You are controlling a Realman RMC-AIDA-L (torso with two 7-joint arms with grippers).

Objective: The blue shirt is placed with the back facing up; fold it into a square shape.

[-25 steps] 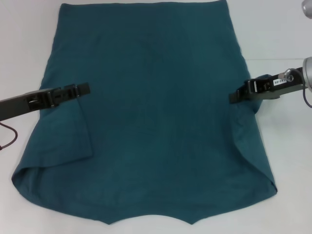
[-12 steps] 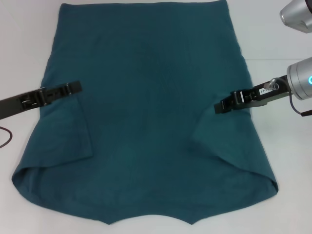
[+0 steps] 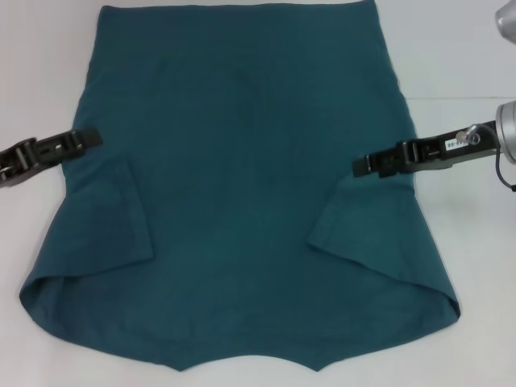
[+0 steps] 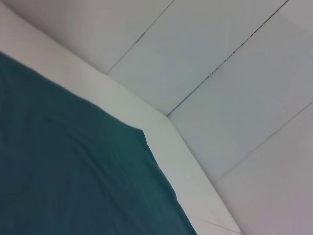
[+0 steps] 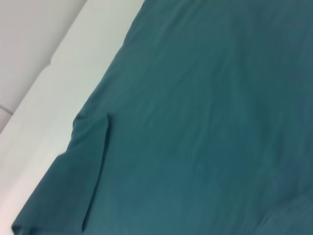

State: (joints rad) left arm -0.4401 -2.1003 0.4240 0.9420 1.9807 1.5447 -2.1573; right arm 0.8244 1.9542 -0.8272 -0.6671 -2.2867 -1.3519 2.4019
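Note:
The blue shirt (image 3: 242,177) lies flat with its plain back up and covers most of the white table in the head view. Both sleeves are folded inward, one flap (image 3: 121,218) on the left and one flap (image 3: 363,226) on the right. My left gripper (image 3: 90,139) sits at the shirt's left edge, just above the left flap. Over the shirt's right side, my right gripper (image 3: 361,167) is close to the top corner of the right flap. The left wrist view shows the shirt (image 4: 63,176) beside the table edge. The right wrist view shows the shirt (image 5: 205,112) with a folded flap (image 5: 88,171).
Bare white table (image 3: 468,242) shows to the right of the shirt, and a narrower strip (image 3: 24,226) to the left. The table's corner and tiled floor (image 4: 234,73) appear in the left wrist view.
My left gripper has drawn back left to the shirt's edge, leaving the left sleeve folded. My right gripper moved inward, and the right sleeve now lies folded over the shirt.

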